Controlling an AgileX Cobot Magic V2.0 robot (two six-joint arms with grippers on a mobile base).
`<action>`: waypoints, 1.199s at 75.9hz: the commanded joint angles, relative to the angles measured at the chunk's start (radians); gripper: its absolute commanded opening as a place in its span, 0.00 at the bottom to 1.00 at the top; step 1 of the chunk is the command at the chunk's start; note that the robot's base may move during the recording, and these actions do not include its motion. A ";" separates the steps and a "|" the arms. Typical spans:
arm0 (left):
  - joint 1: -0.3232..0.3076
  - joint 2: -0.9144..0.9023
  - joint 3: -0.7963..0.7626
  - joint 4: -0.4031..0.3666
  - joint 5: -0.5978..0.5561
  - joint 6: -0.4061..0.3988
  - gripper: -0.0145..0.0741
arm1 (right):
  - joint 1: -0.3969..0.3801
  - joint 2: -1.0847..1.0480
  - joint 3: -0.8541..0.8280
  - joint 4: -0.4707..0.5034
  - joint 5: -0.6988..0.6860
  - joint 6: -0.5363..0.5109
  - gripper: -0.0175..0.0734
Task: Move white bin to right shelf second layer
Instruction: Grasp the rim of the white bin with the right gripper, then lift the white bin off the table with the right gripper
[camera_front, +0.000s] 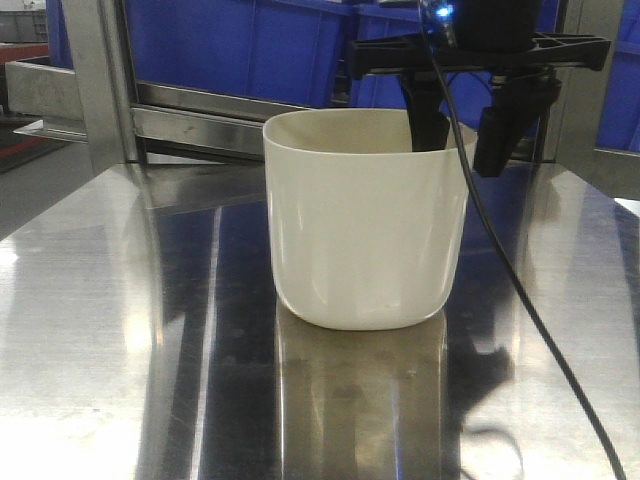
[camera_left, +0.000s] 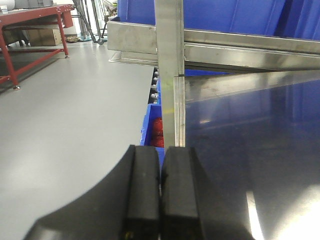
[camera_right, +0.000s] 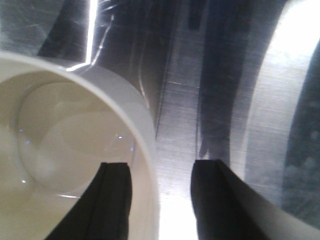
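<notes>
— Steel tabletop (camera_front: 120, 330), blue crates (camera_front: 250, 45) behind it. Where does the bin stand?
— Bin (camera_front: 365, 240) sits upright mid-tabletop, empty, not yet lifted. My right pincer (camera_front: 460, 155) straddles its far right wall (camera_right: 145, 130): one finger inside, one outside, released, with a gap showing on the outer side.
— So which step?
— The grasp, I'd judge. Next I must clench on that wall, firmly since it's glossy and tapered, then lift straight up and carry it to the shelf level, which I can't see from here.
— And your left pincer?
— Left pincer (camera_left: 160, 190) is clenched on nothing, hanging by the tabletop's left edge beside a steel post (camera_left: 170, 60).
— Any labels?
— None readable; bin and crates look plain.
</notes>
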 joint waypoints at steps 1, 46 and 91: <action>0.001 -0.018 0.037 0.000 -0.086 -0.005 0.26 | -0.002 -0.036 -0.033 0.014 -0.025 -0.010 0.55; 0.001 -0.018 0.037 0.000 -0.086 -0.005 0.26 | -0.114 -0.113 -0.031 0.010 -0.035 -0.033 0.28; 0.001 -0.018 0.037 0.000 -0.086 -0.005 0.26 | -0.399 -0.502 0.437 0.108 -0.427 -0.338 0.28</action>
